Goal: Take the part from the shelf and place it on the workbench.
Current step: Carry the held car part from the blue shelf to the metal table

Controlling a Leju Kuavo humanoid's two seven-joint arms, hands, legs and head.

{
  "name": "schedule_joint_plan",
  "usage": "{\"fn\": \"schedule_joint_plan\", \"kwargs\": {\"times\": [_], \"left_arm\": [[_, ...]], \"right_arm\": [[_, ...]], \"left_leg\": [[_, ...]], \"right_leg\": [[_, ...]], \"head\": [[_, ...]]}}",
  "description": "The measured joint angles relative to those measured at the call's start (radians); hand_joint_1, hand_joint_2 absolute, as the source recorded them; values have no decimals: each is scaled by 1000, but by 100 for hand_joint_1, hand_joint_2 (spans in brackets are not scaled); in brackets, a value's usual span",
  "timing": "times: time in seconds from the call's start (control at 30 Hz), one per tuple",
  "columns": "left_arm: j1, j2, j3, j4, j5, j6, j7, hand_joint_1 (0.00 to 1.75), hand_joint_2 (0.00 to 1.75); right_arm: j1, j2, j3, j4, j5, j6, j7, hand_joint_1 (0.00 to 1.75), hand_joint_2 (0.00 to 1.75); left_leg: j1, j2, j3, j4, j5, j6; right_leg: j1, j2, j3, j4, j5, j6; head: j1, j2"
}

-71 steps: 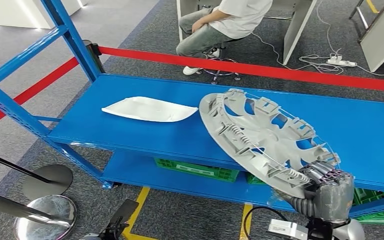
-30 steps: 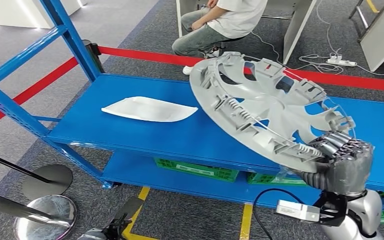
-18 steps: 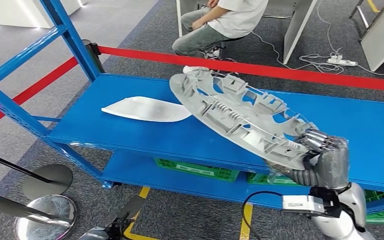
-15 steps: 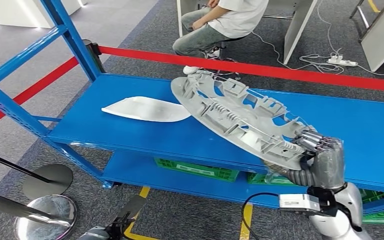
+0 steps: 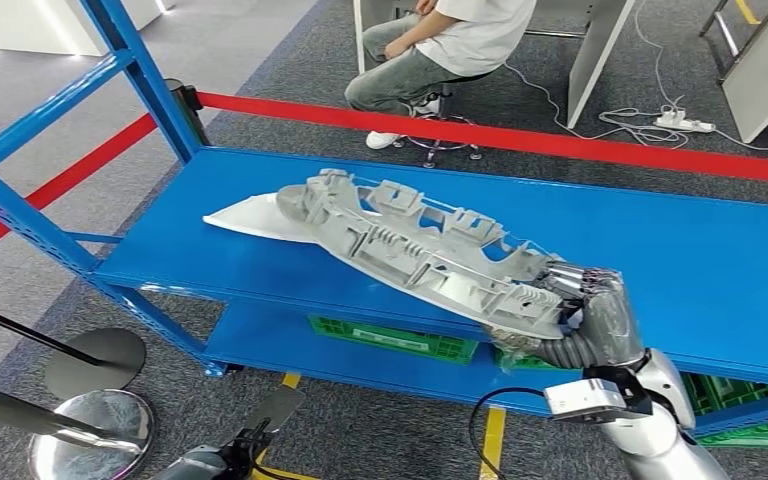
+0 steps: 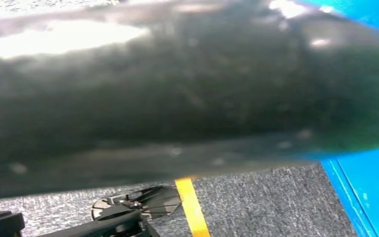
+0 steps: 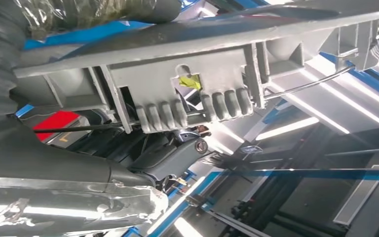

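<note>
My right hand [image 5: 592, 310] grips the rim of the round grey plastic wheel cover [image 5: 415, 258], tilted low over the blue metal shelf [image 5: 700, 260], its far edge above a flat white panel [image 5: 245, 214]. My left hand's state I cannot tell.

1. Part [image 5: 415, 255]: a large round grey plastic wheel cover, seen with its ribbed inner face turned upward; moulded clips and a thin wire ring are borne around its rim.
2. Pose: the disc is tilted at a shallow angle over the blue shelf [image 5: 700, 250], its far edge lying lowest beside a flat white piece, its near edge raised.
3. Support: the near rim is gripped by the right hand [image 5: 592, 318].
</note>
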Motion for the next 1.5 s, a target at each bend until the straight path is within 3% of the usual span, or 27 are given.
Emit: {"fn": "schedule_joint_plan", "kwargs": {"times": [1.5], "left_arm": [[-15,-5,-25,0,5,6,12,0,0]], "right_arm": [[-1,78,69,24,-84,113,-84,175,175]], "left_leg": [[0,0,0,0,0,0]], "right_leg": [[0,0,0,0,0,0]], "head": [[0,0]]}}
